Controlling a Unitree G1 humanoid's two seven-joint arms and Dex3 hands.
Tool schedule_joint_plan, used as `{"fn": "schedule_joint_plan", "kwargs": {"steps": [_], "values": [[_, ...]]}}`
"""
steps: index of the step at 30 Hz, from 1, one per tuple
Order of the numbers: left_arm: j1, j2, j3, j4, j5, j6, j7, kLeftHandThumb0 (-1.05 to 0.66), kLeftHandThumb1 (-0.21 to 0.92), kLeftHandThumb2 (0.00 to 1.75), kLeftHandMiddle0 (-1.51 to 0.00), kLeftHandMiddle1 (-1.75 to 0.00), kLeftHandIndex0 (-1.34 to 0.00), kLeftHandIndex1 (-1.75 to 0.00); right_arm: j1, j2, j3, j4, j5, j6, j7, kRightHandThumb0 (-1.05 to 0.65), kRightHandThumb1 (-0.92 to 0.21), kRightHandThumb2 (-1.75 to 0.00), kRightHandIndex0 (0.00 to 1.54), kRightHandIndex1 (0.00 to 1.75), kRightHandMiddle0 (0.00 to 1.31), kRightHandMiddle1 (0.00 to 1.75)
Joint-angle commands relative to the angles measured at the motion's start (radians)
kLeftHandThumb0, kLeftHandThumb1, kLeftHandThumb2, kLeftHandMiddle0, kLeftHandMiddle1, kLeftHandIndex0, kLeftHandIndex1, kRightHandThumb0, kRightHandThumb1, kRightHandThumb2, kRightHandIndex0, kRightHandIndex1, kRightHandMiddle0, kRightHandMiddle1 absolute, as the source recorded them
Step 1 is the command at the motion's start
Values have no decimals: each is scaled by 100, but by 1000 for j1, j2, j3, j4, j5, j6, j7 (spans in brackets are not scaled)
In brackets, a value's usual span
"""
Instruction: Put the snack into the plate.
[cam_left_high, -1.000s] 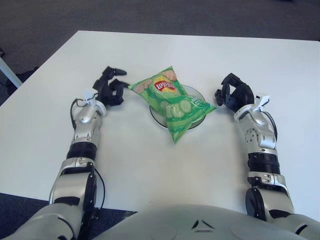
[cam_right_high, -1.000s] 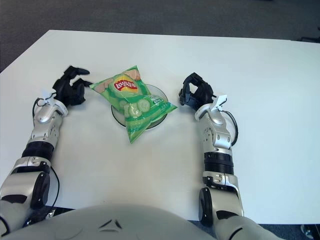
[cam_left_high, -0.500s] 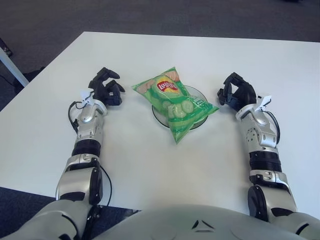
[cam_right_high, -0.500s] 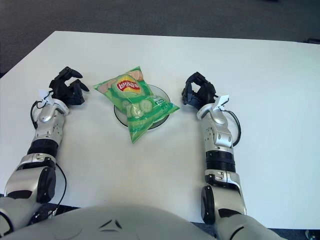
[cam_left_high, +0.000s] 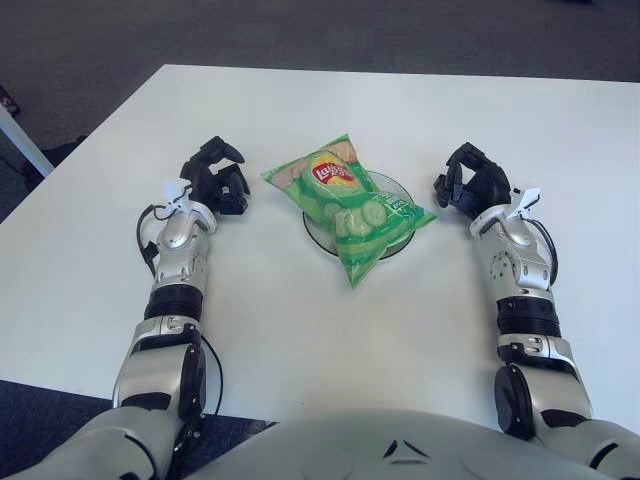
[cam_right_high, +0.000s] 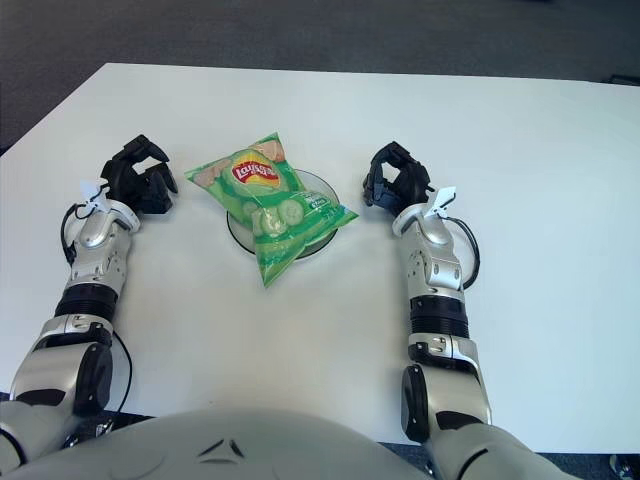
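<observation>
The left hand (cam_left_high: 215, 178) is about where it was a second ago (fingers curled, empty). The bag lies across the plate (cam_left_high: 392, 189), long axis far-left to near-right. The right hand (cam_left_high: 470, 186) is likewise curled, empty.

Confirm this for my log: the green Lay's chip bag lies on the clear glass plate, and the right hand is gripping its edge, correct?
Not quite. The green Lay's chip bag does lie on the clear glass plate, but the right hand is not gripping it. The left eye view shows bare white table between that curled hand and the bag. The left hand is also apart from it.
</observation>
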Motion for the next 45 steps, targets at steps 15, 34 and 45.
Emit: {"fn": "schedule_joint_plan", "kwargs": {"steps": [15, 34, 45], "values": [[228, -85, -25, -188, 21, 109, 79, -47, 34, 129, -131, -175, -59, -175, 50, 14, -9, 84, -23, -5, -46, -46, -37, -125, 124, 175, 57, 175], [272, -99, -67, -213, 34, 62, 58, -47, 35, 128, -132, -175, -59, -175, 27, 16, 18, 292, -235, -457, -237, -47, -36, -126, 133, 175, 58, 175], [265, -102, -82, -197, 44, 49, 57, -47, 34, 129, -129, -175, -60, -175, -12, 1, 21, 463, -288, -719, -302, -46, -36, -126, 130, 175, 58, 175]]}}
